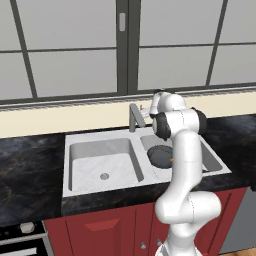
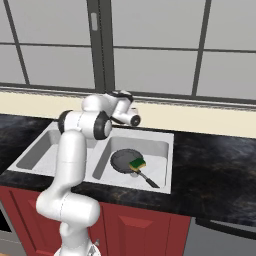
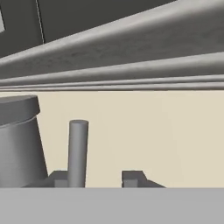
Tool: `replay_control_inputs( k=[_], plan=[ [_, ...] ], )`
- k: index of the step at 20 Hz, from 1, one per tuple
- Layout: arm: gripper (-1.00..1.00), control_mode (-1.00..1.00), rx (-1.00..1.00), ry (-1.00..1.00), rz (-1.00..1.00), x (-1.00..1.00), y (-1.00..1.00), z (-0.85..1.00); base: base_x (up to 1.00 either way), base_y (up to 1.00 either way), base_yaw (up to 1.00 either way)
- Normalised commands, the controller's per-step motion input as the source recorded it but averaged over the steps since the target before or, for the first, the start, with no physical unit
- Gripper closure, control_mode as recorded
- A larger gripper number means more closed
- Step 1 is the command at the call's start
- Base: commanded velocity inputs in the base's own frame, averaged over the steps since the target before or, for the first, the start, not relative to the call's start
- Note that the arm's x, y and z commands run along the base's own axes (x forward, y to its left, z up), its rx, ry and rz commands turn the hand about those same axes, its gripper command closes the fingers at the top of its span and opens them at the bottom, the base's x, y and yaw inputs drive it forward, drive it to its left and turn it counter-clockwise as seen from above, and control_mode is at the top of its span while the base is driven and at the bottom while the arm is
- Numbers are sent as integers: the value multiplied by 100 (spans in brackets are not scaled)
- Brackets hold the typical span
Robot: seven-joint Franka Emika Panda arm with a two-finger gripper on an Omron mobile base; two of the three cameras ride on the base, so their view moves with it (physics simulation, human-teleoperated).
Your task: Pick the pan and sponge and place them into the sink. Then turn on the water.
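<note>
The faucet (image 1: 135,116) lever (image 3: 78,153) rises just beside the left fingertip of the gripper (image 3: 95,178), whose jaws stand apart with the lever between them. Pan (image 2: 126,161) and sponge (image 2: 137,163) already lie in the sink's (image 2: 162,141) right basin; I'd centre on the lever, then push steadily.

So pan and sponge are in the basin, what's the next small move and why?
Probably nudge the faucet handle sideways to start the water. The pan lies in the right basin of the sink with the sponge on it, no stream runs from the faucet, and the fingers sit either side of the thin handle.
</note>
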Motion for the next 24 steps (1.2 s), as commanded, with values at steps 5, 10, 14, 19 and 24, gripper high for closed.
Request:
replay_control_inputs(
  k=[5,10,14,19,24],
  plan=[
    [100,-100,3,9,-4,-9,-19,-4,0,0,0],
    [100,-100,5,14,-6,-9,-41,-3,0,0,0],
    [100,-100,7,14,-6,-13,-52,-5,0,0,0],
    [100,-100,8,13,-7,-12,-50,-2,0,0,0],
    [100,-100,9,8,-6,-17,-53,0,0,0,0]
  ],
)
